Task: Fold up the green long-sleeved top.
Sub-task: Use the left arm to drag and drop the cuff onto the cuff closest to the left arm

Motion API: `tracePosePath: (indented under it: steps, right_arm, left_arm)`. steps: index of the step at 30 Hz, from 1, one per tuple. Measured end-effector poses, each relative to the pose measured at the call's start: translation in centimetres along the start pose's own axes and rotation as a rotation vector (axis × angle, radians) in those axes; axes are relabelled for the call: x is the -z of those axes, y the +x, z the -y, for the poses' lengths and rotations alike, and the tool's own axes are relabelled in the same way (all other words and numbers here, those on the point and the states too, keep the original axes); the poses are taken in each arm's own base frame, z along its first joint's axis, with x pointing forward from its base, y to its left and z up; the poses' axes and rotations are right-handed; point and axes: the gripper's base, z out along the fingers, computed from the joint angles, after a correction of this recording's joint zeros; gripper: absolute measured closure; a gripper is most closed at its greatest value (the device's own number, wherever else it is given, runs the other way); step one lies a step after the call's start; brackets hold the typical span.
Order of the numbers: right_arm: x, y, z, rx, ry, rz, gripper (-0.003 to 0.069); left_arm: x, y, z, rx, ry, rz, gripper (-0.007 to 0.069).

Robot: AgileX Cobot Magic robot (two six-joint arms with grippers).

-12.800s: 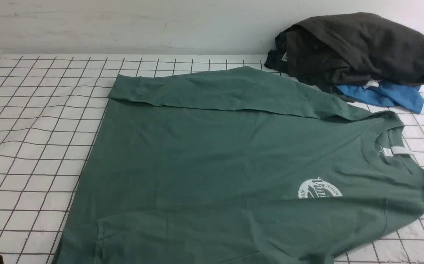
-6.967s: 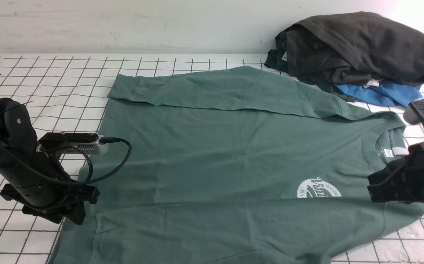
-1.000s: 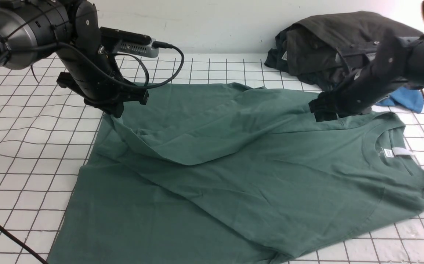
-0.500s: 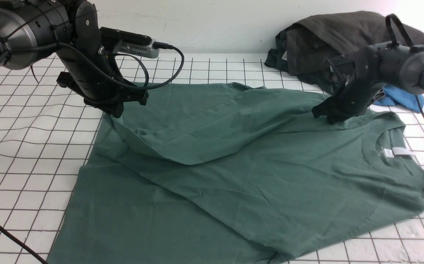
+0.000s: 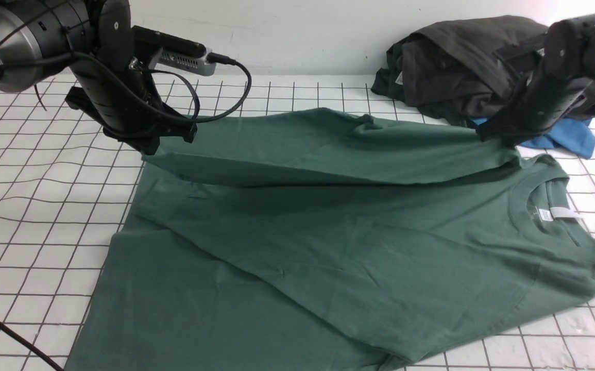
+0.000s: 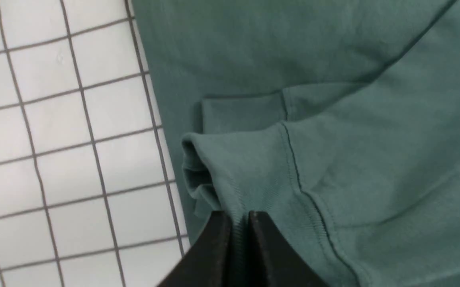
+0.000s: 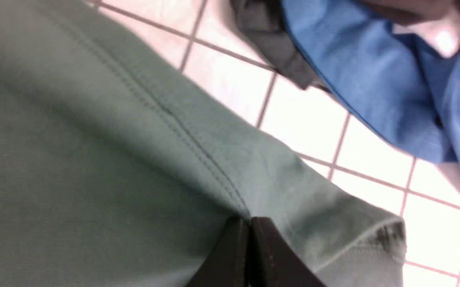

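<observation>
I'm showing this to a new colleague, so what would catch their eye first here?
The big green top spread across the middle of the gridded table, with its far edge lifted and stretched between two black arms. The left hand pinches one end and the right hand the other. In the far right corner, a heap of dark cloth lies over a blue garment.

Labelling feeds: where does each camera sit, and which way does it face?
Front: between the arms, facing forward over the green top; shows left tool, right tool.
Left wrist: on that arm, looking past its shut tool at the pinched cuff.
Right wrist: likewise, at a gripped seam, blue garment beyond.
Shared: the green top in all.
</observation>
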Motion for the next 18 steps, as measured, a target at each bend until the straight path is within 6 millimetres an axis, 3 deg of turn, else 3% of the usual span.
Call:
tracePosePath:
  steps: [6,10,13,14,18]
  right_arm:
    - [-1.5,0.5,-0.4,-0.039,-0.068,-0.027,0.0636]
    - [-2.0,0.2,-0.7,-0.066,-0.089,0.013,0.0542]
    - [-1.5,-0.4,-0.7,-0.085,-0.097,0.063,0.0489]
    - [-0.8,-1.0,-1.2,-0.101,-0.12,0.109,0.0471]
    - [0.2,-2.2,-3.1,-0.056,-0.18,0.194,0.0493]
  left_arm:
    - [-1.0,0.7,0.0,-0.049,-0.003,-0.088,0.0517]
    - [-2.0,0.7,0.1,-0.076,0.0,-0.105,0.0342]
    - [-2.0,0.7,0.1,-0.08,-0.005,-0.105,0.0241]
    - [-2.0,0.7,0.0,-0.083,-0.009,-0.103,0.017]
    - [-1.3,0.6,-0.1,-0.084,-0.014,-0.083,0.0125]
